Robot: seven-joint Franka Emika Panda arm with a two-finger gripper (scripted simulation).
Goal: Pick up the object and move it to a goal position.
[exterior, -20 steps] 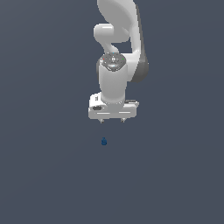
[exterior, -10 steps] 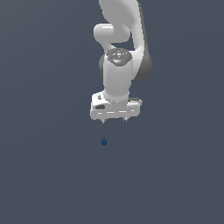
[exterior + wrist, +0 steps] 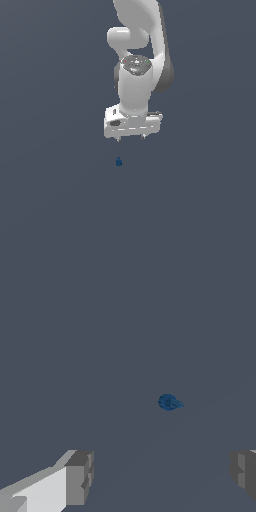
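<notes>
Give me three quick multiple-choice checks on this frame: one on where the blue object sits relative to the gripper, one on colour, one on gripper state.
1. Where is the object relative to the gripper in the exterior view?
A. Below it, apart
B. Clamped between the fingers
C. Above the wrist

2. What colour is the object?
A. Red
B. Dark blue
C. Yellow

3. What state is the gripper in?
A. Shut on the object
B. Shut on nothing
C. Open

Answers: 1 A, bare ground shows between fingertips and object. 2 B, it reads dark blue in both views. 3 C, the wrist view shows the fingers spread wide with nothing between them.
</notes>
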